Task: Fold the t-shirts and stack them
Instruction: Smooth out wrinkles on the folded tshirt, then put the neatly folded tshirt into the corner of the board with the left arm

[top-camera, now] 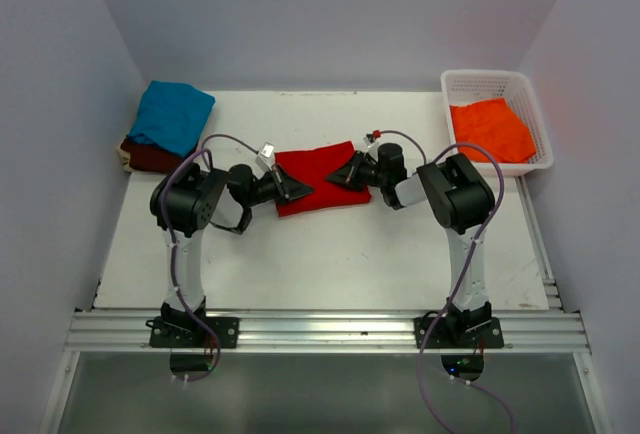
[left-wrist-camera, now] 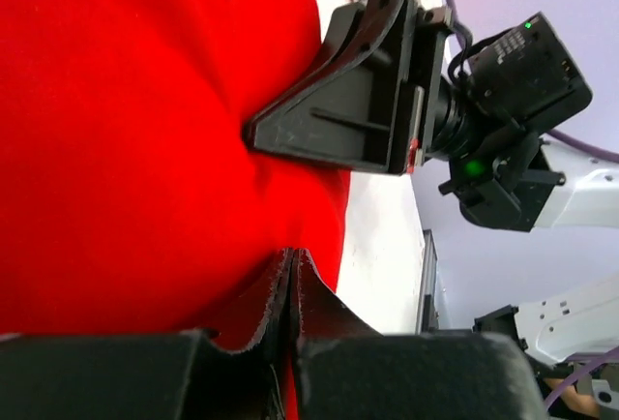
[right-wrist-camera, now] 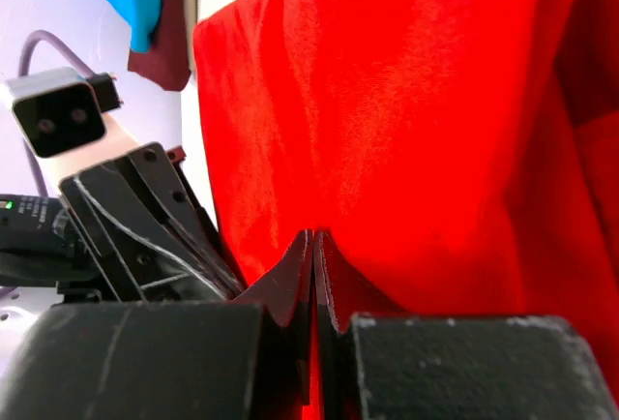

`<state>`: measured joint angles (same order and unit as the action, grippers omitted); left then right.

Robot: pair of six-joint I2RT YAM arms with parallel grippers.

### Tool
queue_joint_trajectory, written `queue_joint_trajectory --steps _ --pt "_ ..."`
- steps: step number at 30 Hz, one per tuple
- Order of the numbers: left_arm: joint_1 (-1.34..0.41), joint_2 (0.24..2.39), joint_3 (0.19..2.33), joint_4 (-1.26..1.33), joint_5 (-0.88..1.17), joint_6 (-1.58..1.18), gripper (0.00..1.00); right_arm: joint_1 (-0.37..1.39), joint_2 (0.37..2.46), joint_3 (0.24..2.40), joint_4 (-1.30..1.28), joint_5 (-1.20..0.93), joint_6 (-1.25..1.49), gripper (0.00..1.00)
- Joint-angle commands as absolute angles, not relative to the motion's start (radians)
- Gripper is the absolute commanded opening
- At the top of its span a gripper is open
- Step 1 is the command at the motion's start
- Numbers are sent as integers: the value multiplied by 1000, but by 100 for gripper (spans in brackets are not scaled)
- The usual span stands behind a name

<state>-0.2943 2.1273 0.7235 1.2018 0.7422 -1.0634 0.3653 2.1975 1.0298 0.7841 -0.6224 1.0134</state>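
A bright red t-shirt lies folded flat in the middle of the table. My left gripper is shut over its left half, and the closed jaws show empty on top of the red cloth in the left wrist view. From the other side, my right gripper is shut over the right half, with red cloth under its empty jaws. A teal blue t-shirt lies folded on a dark maroon t-shirt at the back left. An orange t-shirt is in the basket.
The white lattice basket stands at the back right corner. White walls close the table on three sides. The metal rail with both arm bases runs along the near edge.
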Motion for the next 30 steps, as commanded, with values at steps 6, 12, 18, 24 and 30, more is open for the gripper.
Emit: queue_joint_trajectory --steps 6,12,18,24,30 --pt "-305 2091 612 1105 643 -856 0 376 2117 988 692 -572 876 0" --pt "-314 2033 549 1083 637 -822 0 379 2024 951 670 -549 853 0" --pt "-339 1734 474 1048 620 -813 0 397 1852 882 690 -597 825 0" --pt "-373 1516 548 810 555 -733 0 426 1795 850 680 -620 837 0" --pt "-360 1589 565 886 563 -778 0 535 1824 805 729 -562 870 0"
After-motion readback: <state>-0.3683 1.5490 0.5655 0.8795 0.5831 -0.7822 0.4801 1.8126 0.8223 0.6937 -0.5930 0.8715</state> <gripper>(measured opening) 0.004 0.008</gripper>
